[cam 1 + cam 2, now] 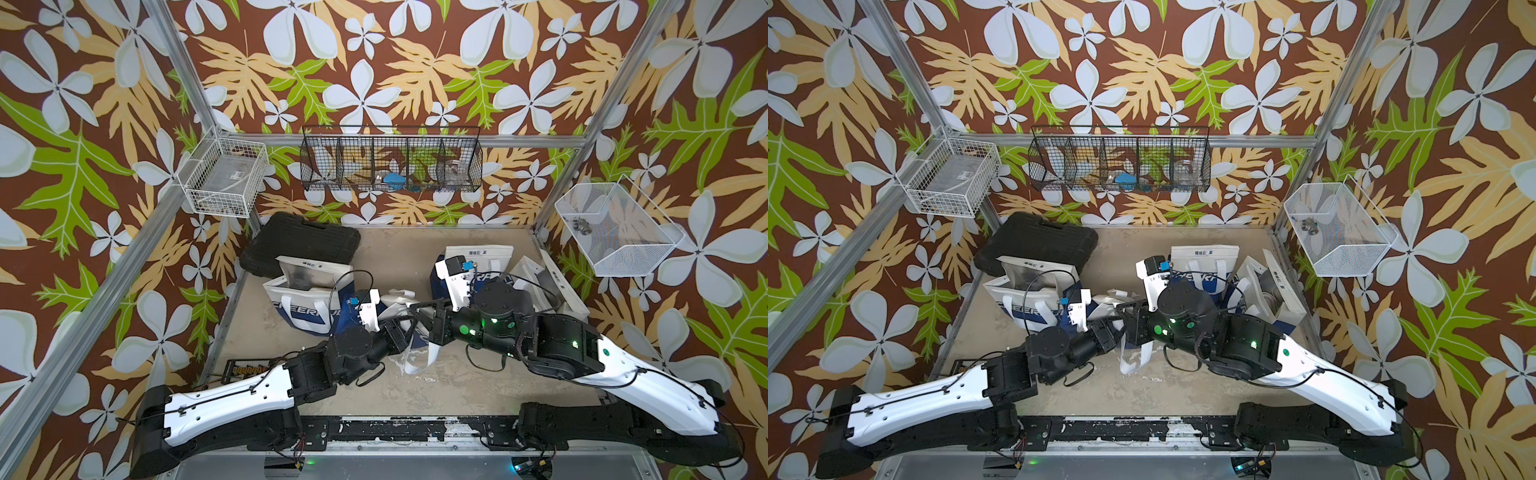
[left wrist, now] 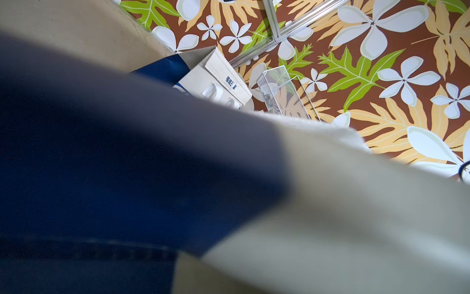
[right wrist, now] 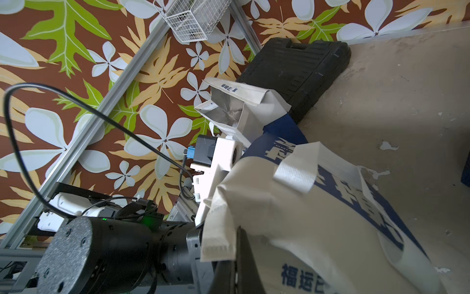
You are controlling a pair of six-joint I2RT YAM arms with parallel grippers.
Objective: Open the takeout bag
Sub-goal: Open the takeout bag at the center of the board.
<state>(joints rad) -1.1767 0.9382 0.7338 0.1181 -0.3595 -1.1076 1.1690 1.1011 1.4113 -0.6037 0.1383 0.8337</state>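
The takeout bag point(image 1: 397, 300) is white and navy and hangs crumpled at mid-table between both arms, its white handles point(image 1: 420, 358) drooping toward the front. My left gripper point(image 1: 406, 329) is buried in the bag's near side. In the left wrist view blurred navy and white bag cloth point(image 2: 330, 203) hides the jaws, which are closing on it. My right gripper point(image 1: 417, 311) meets the bag from the right. In the right wrist view its dark fingers point(image 3: 236, 236) are pressed together on the bag's white top flap point(image 3: 218, 244). The same bag point(image 1: 1106, 301) shows in both top views.
An open bag point(image 1: 299, 291) stands at the left against a black case point(image 1: 299, 241). Two more bags sit at the back right point(image 1: 478, 257) and along the right wall point(image 1: 544, 282). A small abacus point(image 1: 245, 368) lies front left. Wire baskets point(image 1: 390, 166) hang on the walls.
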